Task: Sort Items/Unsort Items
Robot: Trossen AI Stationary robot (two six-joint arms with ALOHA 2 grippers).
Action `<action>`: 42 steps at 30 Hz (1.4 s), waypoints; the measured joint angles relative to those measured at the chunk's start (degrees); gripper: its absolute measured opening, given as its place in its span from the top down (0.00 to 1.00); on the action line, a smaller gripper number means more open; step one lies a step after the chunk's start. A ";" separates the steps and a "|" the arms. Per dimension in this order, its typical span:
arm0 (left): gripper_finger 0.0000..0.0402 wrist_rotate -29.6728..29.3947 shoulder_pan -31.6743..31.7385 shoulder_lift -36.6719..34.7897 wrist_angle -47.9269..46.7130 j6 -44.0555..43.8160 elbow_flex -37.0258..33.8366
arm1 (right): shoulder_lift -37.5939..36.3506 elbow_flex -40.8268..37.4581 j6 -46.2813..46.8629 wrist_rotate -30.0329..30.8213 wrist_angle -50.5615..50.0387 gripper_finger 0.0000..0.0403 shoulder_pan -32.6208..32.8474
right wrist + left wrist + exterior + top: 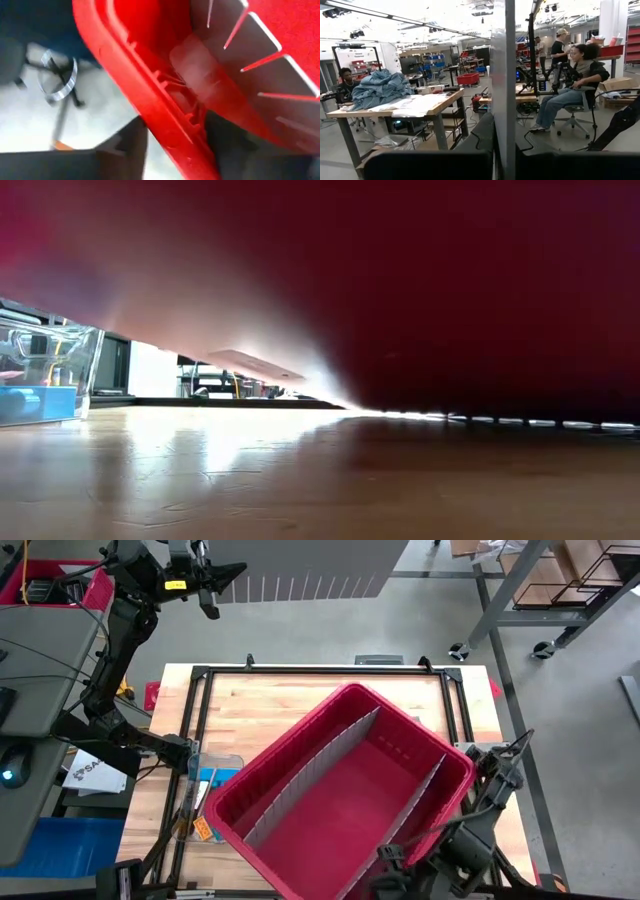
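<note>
A large red bin (345, 790) with grey dividers lies askew across the table. In the low view its underside (450, 290) slopes up toward the left and meets the tabletop at the right. My right gripper (175, 145) is at the bin's near right rim (395, 852), open, with one finger on either side of the rim. A clear container (212, 775) stands at the table's left and holds blue and orange items (205, 805). It also shows in the low view (45, 375). My left gripper (205, 588) is shut, raised high beyond the table's far left corner. My right gripper has the bin's rim (167, 125) between its two fingers, coming from the near right side and slanting down. A gap shows between the rim and one finger (127, 145). Whether the other finger (235, 145) touches the wall cannot be told.
A black frame (330, 672) runs along the table's far, left and right sides. The bin covers part of the tabletop, and bare wood (260, 705) shows at the far left. A second red bin (60, 585) stands off the table at the far left. People sit in the room behind.
</note>
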 joint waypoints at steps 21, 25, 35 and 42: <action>1.00 -0.09 0.00 0.00 0.30 3.94 0.00 | -3.21 0.96 28.14 -0.24 -5.13 0.36 -0.57; 1.00 -0.07 0.00 0.00 0.27 3.99 0.00 | -6.78 1.01 30.48 7.78 -7.32 0.36 -1.43; 1.00 -0.04 0.00 0.00 0.28 4.05 0.00 | -14.45 -0.74 45.80 31.64 -18.77 0.43 -3.71; 1.00 0.06 0.00 0.00 0.74 4.58 0.00 | -14.10 -1.71 27.93 37.31 -18.88 0.95 -21.13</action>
